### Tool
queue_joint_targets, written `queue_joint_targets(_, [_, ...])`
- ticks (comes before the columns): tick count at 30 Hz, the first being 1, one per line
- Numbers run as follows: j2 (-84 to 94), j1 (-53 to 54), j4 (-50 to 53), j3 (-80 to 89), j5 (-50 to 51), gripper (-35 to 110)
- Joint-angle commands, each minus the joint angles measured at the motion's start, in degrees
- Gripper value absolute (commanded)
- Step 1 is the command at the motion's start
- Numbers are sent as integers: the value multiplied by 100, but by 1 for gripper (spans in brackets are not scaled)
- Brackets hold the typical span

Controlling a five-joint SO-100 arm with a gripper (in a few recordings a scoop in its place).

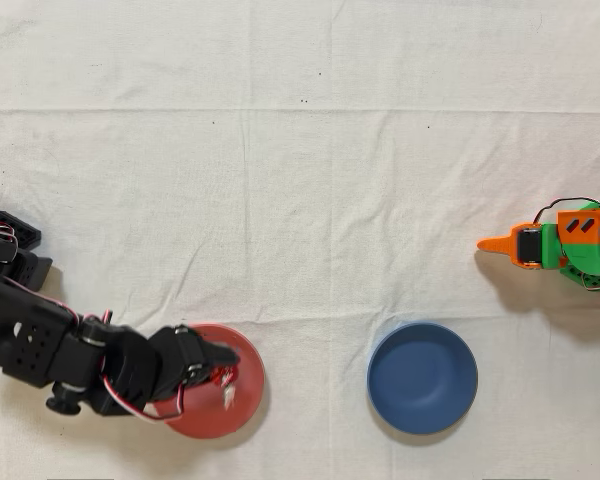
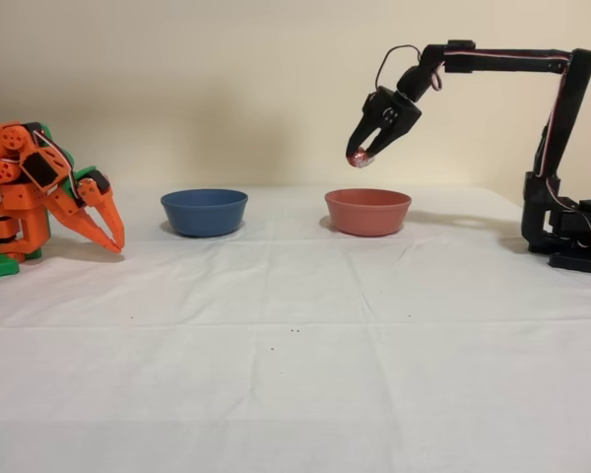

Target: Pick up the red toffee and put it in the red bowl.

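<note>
The black arm's gripper (image 2: 361, 158) hangs well above the red bowl (image 2: 367, 211) in the fixed view, shut on the red toffee (image 2: 358, 159), a small shiny red sweet at its fingertips. From overhead, the gripper (image 1: 223, 382) reaches over the red bowl (image 1: 242, 415) from the left, and the red toffee (image 1: 228, 378) shows as a red and whitish speck at the tips, over the bowl's inside. Nothing lies inside the bowl as far as I can see.
A dark blue bowl (image 1: 422, 377) of like size sits to the right of the red one overhead, and to its left (image 2: 204, 211) in the fixed view. The idle orange arm (image 1: 565, 245) stands at the far side. A white cloth (image 1: 300, 200) covers the table.
</note>
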Motion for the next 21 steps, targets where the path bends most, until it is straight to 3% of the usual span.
queue_joint_targets(1, [360,387,-237,141,-185,11])
queue_joint_targets(21, [-97,1028,-809,729,-352,11])
